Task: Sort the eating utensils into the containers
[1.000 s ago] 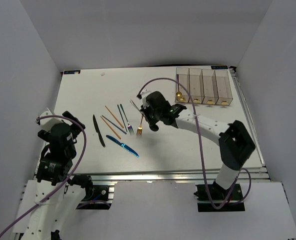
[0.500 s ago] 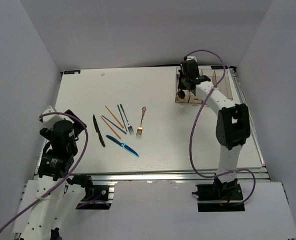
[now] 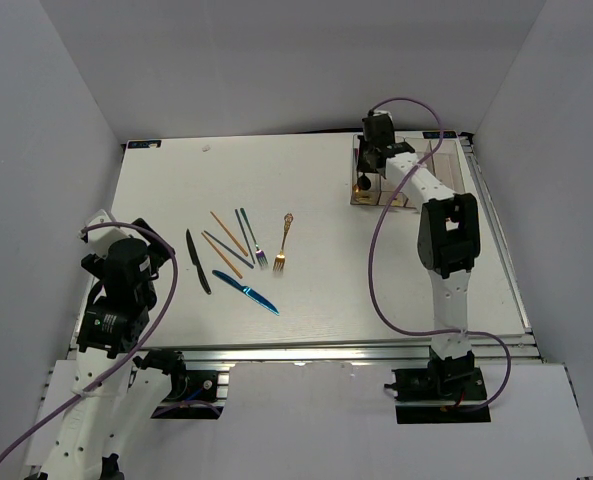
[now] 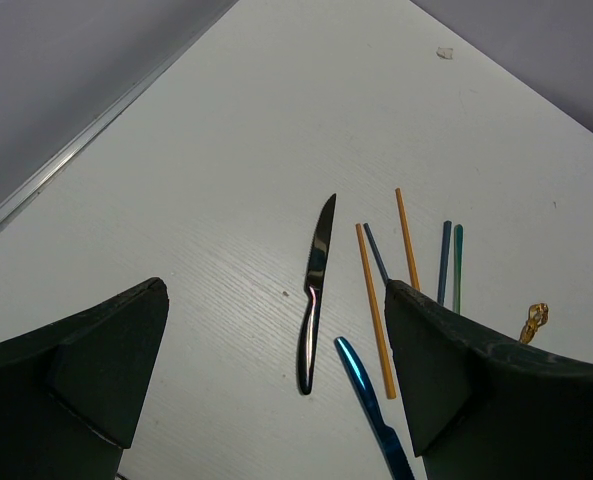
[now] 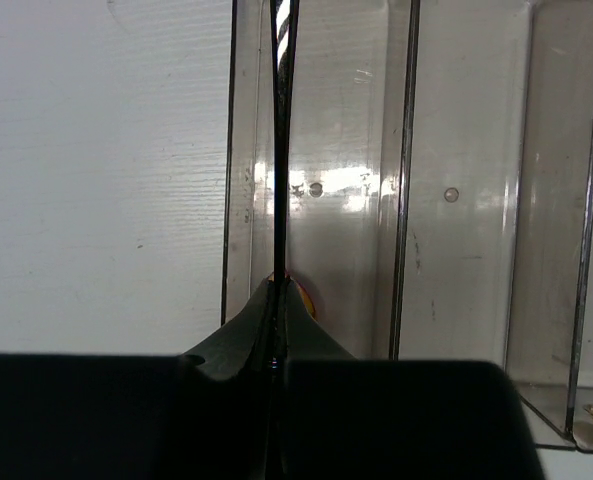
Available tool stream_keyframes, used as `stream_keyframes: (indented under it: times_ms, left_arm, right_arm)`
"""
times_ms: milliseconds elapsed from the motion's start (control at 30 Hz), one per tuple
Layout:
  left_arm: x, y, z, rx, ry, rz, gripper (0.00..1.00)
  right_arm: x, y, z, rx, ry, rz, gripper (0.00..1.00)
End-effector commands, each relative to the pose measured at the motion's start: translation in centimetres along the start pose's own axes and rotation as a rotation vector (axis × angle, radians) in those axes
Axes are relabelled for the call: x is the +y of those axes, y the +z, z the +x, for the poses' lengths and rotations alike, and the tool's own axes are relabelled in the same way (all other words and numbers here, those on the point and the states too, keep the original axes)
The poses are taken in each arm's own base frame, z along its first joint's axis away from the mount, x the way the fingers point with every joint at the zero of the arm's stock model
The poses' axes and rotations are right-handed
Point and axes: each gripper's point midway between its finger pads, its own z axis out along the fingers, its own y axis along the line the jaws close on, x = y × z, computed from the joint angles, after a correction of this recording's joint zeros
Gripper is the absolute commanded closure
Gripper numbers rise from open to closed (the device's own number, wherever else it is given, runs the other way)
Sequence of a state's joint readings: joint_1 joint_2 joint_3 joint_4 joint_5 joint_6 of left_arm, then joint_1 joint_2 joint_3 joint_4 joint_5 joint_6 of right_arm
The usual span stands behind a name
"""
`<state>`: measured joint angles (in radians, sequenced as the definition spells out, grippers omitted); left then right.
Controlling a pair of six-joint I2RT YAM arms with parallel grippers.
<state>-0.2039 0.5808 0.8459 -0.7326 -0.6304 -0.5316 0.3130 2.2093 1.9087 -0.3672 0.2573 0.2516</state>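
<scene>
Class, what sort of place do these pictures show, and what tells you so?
Likely a robot lab cell, not a kitchen: a left arm and right arm bolted at the edge of a white table, plain walls boxing it in, loose cutlery and clear bins on top.

The white table carries, left of centre, a black knife, two orange chopsticks, blue chopsticks, a small dark fork, a gold fork and a blue knife lying flat and close together, with a row of clear bins at its far right
</scene>
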Motion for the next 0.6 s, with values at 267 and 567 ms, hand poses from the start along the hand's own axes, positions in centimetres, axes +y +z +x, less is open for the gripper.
stream_keyframes:
  times_ms: [267,567]
  left_arm:
    - [-0.1,-0.1,-0.1,-0.003,0.000,0.011,0.02]
    - [0.0,-0.2,-0.3,-0.013,-0.007,0.012,0.02]
  right_arm:
    - [0.5,0.4,-1.5,-0.013,-0.024,-0.058,0.75]
    - [1.5,-5.8,-5.3,-0.075,-0.006,-0.041,0.26]
